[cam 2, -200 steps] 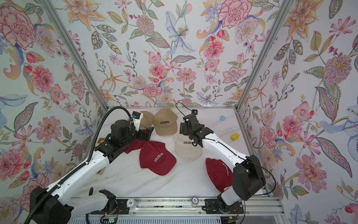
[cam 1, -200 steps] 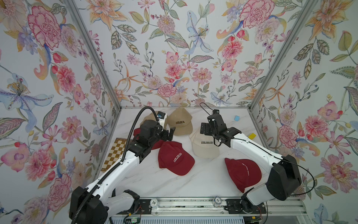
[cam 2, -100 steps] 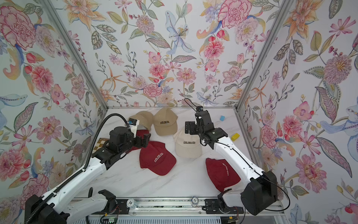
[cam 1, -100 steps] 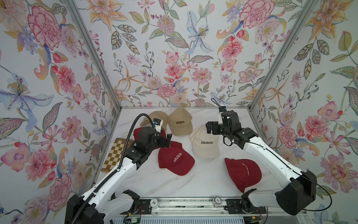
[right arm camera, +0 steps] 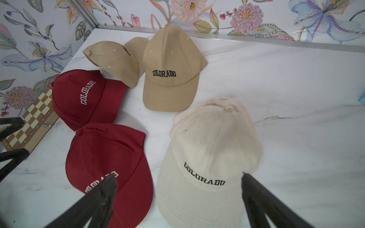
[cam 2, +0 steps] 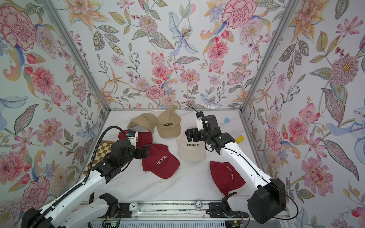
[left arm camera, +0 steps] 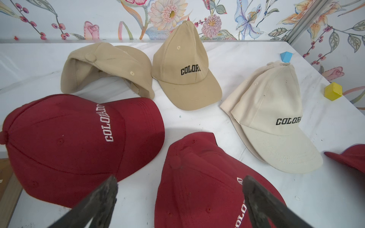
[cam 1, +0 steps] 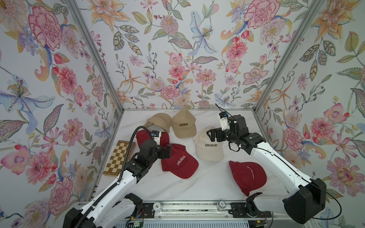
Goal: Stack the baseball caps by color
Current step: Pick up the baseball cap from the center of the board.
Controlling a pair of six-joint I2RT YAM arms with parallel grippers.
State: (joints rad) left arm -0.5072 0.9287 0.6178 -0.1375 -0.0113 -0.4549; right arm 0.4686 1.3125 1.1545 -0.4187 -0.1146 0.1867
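Observation:
Several baseball caps lie on the white table. Two tan caps (cam 1: pixel 159 121) (cam 1: pixel 183 124) sit at the back. A dark red cap (cam 1: pixel 142 136) lies at the left, a second (cam 1: pixel 179 160) in the middle and a third (cam 1: pixel 246 177) at the front right. A cream cap (cam 1: pixel 209 146) rests on another cream cap (right arm camera: pixel 245 118). My left gripper (cam 1: pixel 166 151) (left arm camera: pixel 179 181) hovers open over the back of the middle red cap (left arm camera: pixel 197 177). Above the crown of the cream stack (right arm camera: pixel 207 158), my right gripper (cam 1: pixel 211 135) (right arm camera: pixel 177 180) is open and holds nothing.
A checkered wooden board (cam 1: pixel 119 156) lies by the left wall, beside my left arm. A blue block (cam 2: pixel 226 120) and a yellow block (cam 2: pixel 239 139) sit near the right wall. Flowered walls close in the table on three sides.
My left gripper has drawn back toward the front, from the rear caps to the middle red cap. My right arm has swung out to the right, its gripper staying over the cream caps.

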